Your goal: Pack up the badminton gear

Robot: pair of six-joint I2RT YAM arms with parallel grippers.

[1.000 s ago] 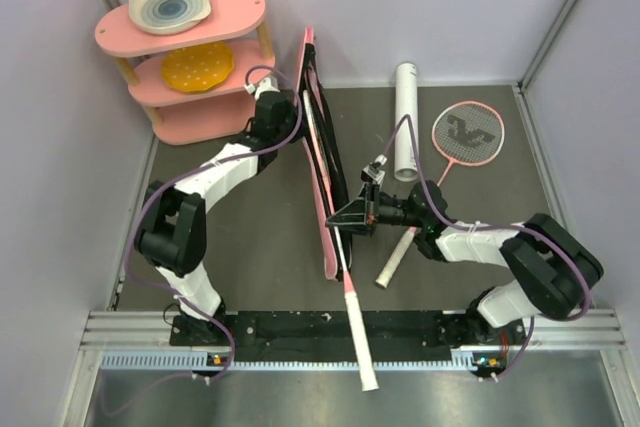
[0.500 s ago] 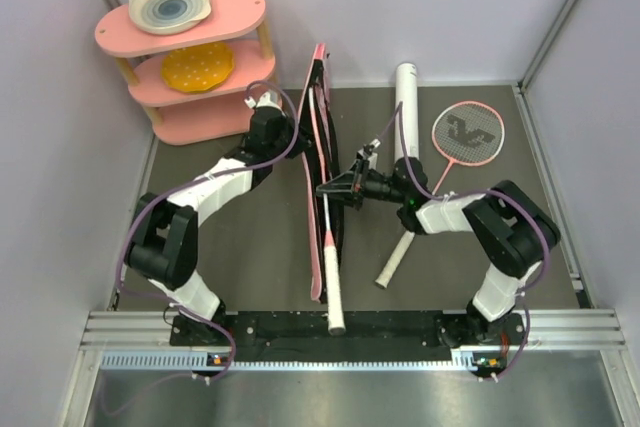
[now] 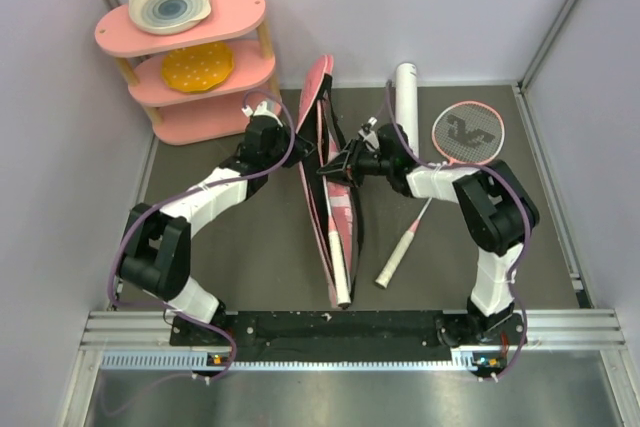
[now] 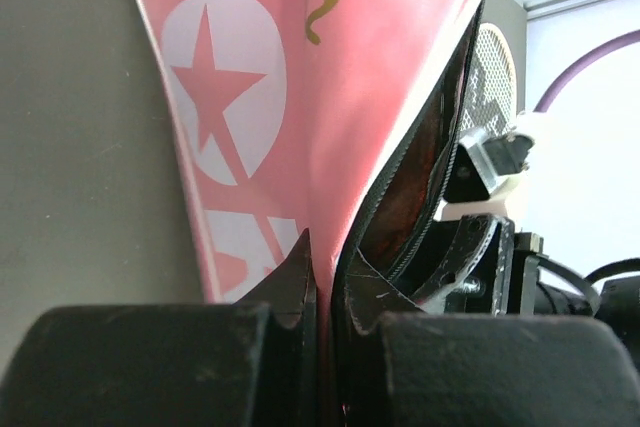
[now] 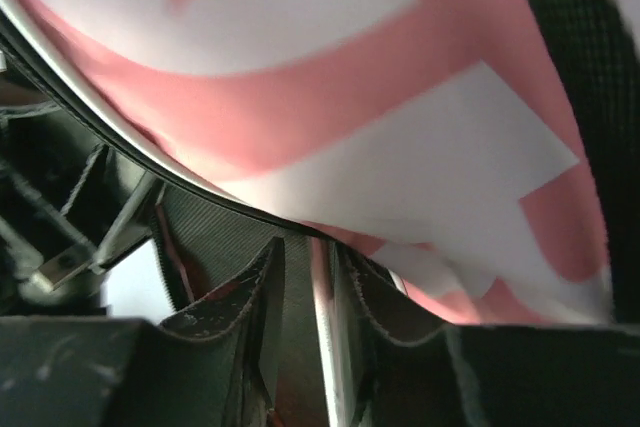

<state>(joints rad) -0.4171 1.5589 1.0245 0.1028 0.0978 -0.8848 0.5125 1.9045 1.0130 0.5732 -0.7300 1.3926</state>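
Note:
The long pink racket bag (image 3: 340, 212) lies down the middle of the table with its mouth held apart. My left gripper (image 3: 300, 144) is shut on the bag's pink edge (image 4: 300, 67), the fabric pinched between its fingers (image 4: 300, 277). One racket lies inside the bag, and its white handle (image 3: 341, 282) and shaft show through the open mouth. My right gripper (image 3: 335, 169) is inside the bag's mouth, jaws slightly apart around the racket's thin shaft (image 5: 325, 347). A second pink racket (image 3: 466, 133) lies on the table to the right. The white tube (image 3: 406, 97) lies beside it. No shuttlecocks show.
A pink three-tier shelf (image 3: 245, 2) with plates stands at the back left. The pale side walls close the table in on both sides. The second racket's handle (image 3: 395, 262) points toward the near edge, just right of the bag.
The racket has slid far up into the bag, its handle no longer past the near edge. My right gripper moved away from me with it, and its jaws have parted.

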